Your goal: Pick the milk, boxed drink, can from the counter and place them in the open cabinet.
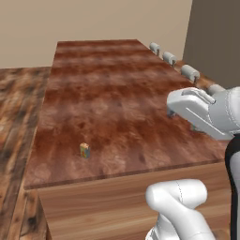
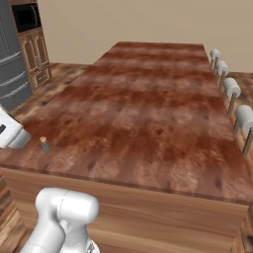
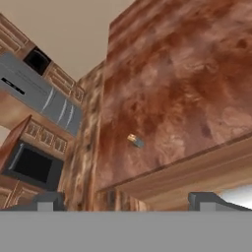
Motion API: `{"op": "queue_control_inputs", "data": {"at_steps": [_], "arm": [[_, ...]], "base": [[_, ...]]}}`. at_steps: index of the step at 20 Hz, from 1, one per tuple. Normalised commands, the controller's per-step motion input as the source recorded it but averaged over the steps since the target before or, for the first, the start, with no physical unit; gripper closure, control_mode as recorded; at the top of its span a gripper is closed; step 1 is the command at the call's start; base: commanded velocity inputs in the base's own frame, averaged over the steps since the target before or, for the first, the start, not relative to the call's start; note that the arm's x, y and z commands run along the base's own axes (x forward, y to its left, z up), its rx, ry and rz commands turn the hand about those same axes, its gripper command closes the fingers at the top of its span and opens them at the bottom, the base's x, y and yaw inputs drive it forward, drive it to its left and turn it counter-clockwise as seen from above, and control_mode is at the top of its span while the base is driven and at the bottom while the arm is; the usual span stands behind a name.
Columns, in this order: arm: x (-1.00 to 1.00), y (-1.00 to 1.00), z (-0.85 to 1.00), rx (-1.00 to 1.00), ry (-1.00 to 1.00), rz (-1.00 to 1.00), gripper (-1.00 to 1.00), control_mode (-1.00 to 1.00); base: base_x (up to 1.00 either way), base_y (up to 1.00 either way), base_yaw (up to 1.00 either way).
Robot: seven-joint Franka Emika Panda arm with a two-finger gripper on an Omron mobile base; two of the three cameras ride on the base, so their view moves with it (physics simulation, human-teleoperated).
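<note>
A small yellow-orange rectangular boxed drink (image 1: pixel 84 150) stands upright on the long reddish-brown wood-grain counter (image 1: pixel 112 103), near the counter's front edge and toward its left end in the left base view. In the right base view the same boxed drink (image 2: pixel 44 144) sits close to the counter's (image 2: pixel 148 118) near left corner, just beside the white body of the arm at the picture's left edge. In the hand view the boxed drink (image 3: pixel 136 141) appears tilted because that camera is rolled; it lies on the counter (image 3: pixel 177 88) a little inside the pale wooden edge, well apart from the gripper (image 3: pixel 128 202).

The gripper's two dark fingertips (image 3: pixel 49 201) rise at the bottom of the hand view, spread wide, with nothing between them. They hang off the counter, on the near side of its edge from the boxed drink.

Along the counter's far long side from the boxed drink, a row of round grey-white stool tops (image 2: pixel 231 88) on thin legs stands just beside the edge; the left base view shows the same stools (image 1: pixel 190 71) at upper right.

Beyond the counter's left side, across a strip of dark wood-plank floor (image 2: pixel 44 94), stand a tall grey refrigerator (image 2: pixel 11 64) and light-brown arched-panel cabinets (image 2: pixel 35 57) with a black built-in oven (image 2: pixel 27 17) above them. A plain beige wall (image 1: pixel 93 23) closes the scene behind the counter's far end.
</note>
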Motion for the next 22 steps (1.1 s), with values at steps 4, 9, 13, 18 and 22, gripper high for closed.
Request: {"op": "queue_control_inputs", "data": {"at_steps": [4, 9, 13, 18, 22], "arm": [[0.36, 0.22, -0.15, -0.14, 0.00, 0.16, -1.00, -1.00], [0.14, 0.22, -0.28, -0.19, 0.00, 0.16, -1.00, -1.00], [0.12, 0.28, -0.34, -0.23, -0.04, 0.14, -1.00, -1.00], [0.33, 0.28, -0.34, -0.22, -0.07, 0.13, -1.00, -1.00], [0.38, 0.21, -0.31, -0.17, -0.08, 0.14, -1.00, -1.00]], "base": [[0.00, 0.00, 0.00], [0.00, 0.00, 0.00], [0.00, 0.00, 0.00], [0.00, 0.00, 0.00], [0.00, 0.00, 0.00]]}}
